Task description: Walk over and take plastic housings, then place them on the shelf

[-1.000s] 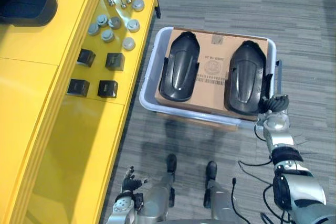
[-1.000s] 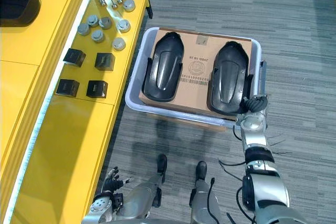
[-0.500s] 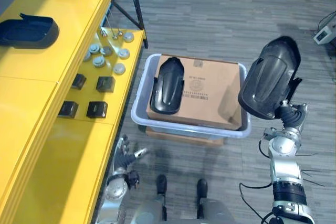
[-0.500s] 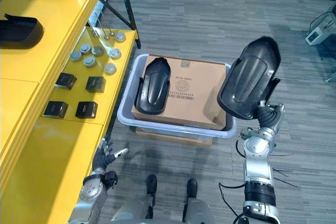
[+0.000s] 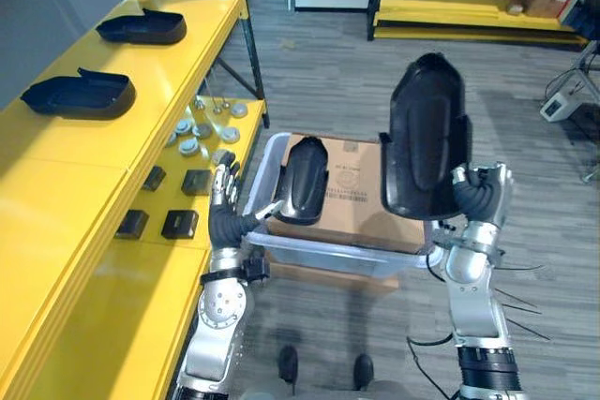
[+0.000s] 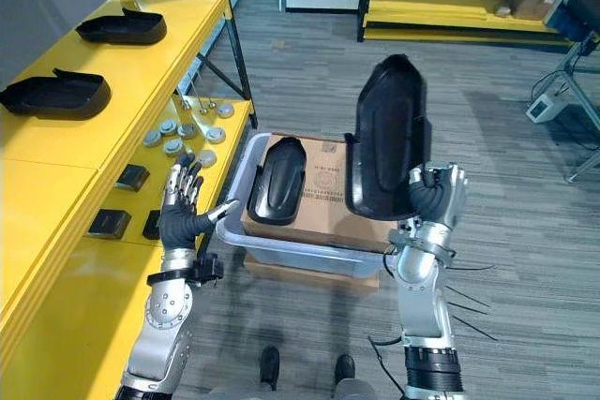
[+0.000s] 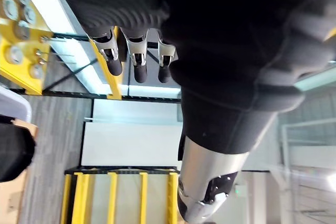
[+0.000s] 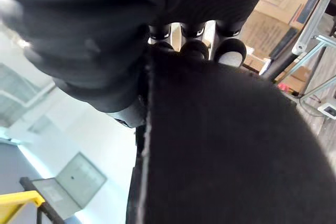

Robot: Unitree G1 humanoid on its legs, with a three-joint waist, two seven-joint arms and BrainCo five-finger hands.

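Note:
My right hand [image 5: 480, 192] is shut on the lower edge of a black plastic housing [image 5: 424, 138], held upright above the grey bin [image 5: 330, 252]. Up close, that housing [image 8: 231, 145] shows past the curled fingers [image 8: 230, 52]. A second black housing [image 5: 302, 179] lies on the cardboard box [image 5: 360, 181] inside the bin. Two more housings [image 5: 79, 96] [image 5: 142, 27] rest on the yellow shelf's top level [image 5: 66, 175] at the left. My left hand [image 5: 225, 196] is raised beside the bin's left rim, open with fingers spread and holding nothing.
On the shelf's lower level [image 5: 178, 259] lie small black boxes [image 5: 178, 224] and several grey round caps [image 5: 195, 130]. More yellow racking [image 5: 469, 7] with cartons stands at the back. A grey stand [image 5: 568, 91] is at the far right.
The camera has tilted up and the scene has shifted. My right hand has carried the housing higher and more upright over the bin. My left hand has risen from near the floor to beside the bin.

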